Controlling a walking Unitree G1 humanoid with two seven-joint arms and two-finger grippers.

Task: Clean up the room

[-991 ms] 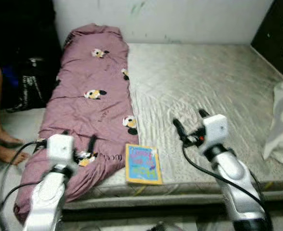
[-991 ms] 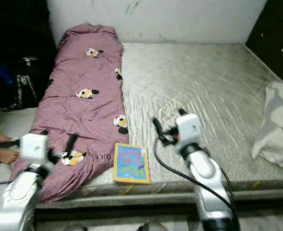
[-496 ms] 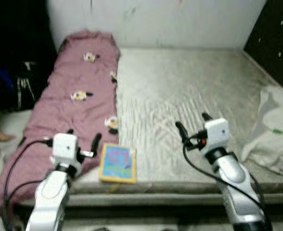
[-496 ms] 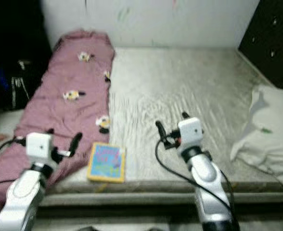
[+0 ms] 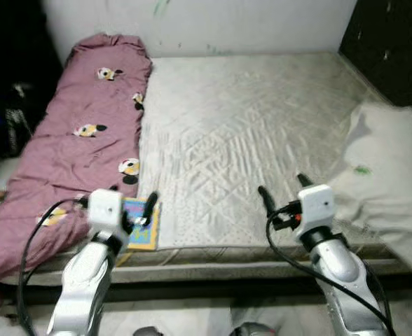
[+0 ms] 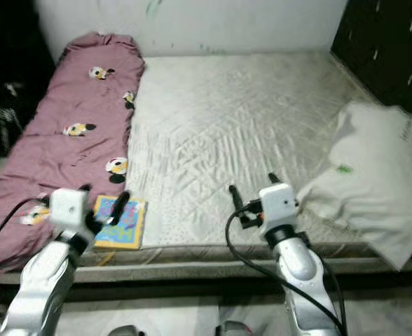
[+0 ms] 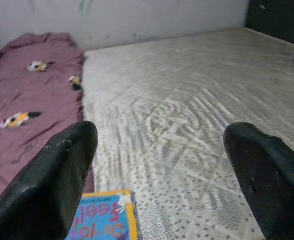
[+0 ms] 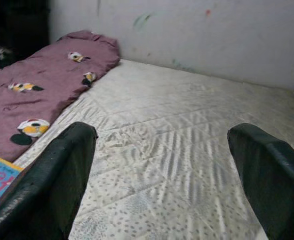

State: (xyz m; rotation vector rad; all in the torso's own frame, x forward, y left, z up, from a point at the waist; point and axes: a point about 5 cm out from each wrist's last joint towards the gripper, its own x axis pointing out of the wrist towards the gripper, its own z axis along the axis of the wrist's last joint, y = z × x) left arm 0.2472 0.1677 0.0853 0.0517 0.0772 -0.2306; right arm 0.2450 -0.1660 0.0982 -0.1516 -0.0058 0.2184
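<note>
A yellow-edged blue children's book (image 6: 124, 222) lies on the front left edge of the pale quilted mattress (image 5: 241, 133), beside a purple blanket (image 5: 87, 119) with cartoon prints. My left gripper (image 5: 119, 207) is open and hovers just above and in front of the book, hiding part of it. In the left wrist view the book (image 7: 104, 221) lies low between the spread fingertips (image 7: 62, 180). My right gripper (image 5: 284, 190) is open over the mattress's front edge, with nothing in it. A white pillow (image 5: 388, 175) lies at the right.
A dark cabinet (image 5: 395, 49) stands at the back right, and dark bags (image 5: 10, 112) sit in shadow left of the bed. The white wall (image 5: 227, 24) runs behind the mattress. The bed's front edge (image 5: 227, 255) lies just below both grippers.
The camera has swung right and slightly farther back: the pillow shows more and the person's leg has nearly left the picture. My left gripper now sits over the book. Both grippers stay open.
</note>
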